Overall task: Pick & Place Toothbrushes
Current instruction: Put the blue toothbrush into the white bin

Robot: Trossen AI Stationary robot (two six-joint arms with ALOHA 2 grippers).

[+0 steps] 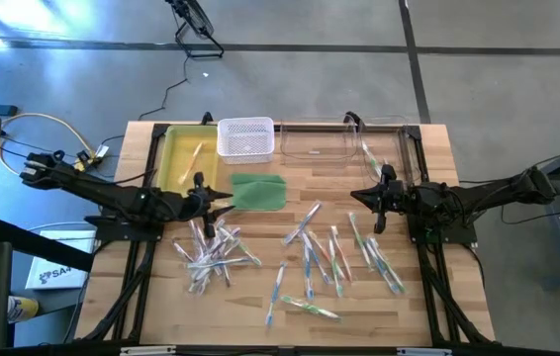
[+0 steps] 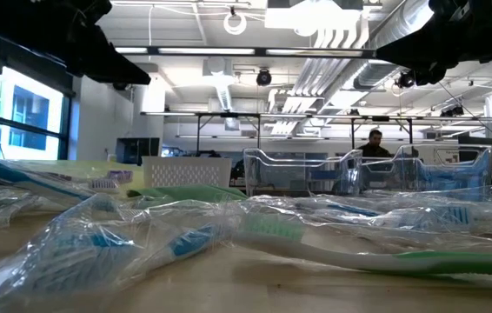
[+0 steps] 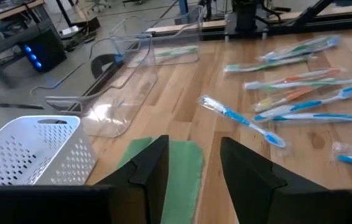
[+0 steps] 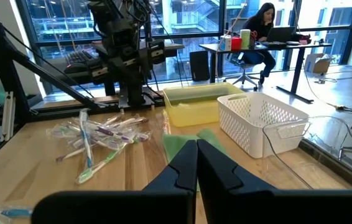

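Observation:
Many slim toothbrushes, several in clear wrappers, lie flat on the wooden table in three loose groups: one on the left (image 1: 211,247), one in the middle (image 1: 310,245), one on the right (image 1: 374,255). One more lies in the yellow tray (image 1: 193,158). My left gripper (image 1: 223,205) hovers open at the near left corner of a flat green pad (image 1: 258,191), above the left group, with nothing between its fingers (image 3: 157,162). My right gripper (image 1: 357,195) hangs shut and empty above the table, right of the pad; its wrist view looks past it (image 4: 196,144) to the left group (image 4: 101,134).
Along the far edge stand the yellow tray (image 1: 171,163), a white perforated basket (image 1: 245,137) and two clear bins (image 1: 315,138), one with a toothbrush in it (image 3: 176,51). A blue toothbrush (image 3: 241,119) lies to the near right of the pad. A person sits at a desk behind the table (image 4: 260,31).

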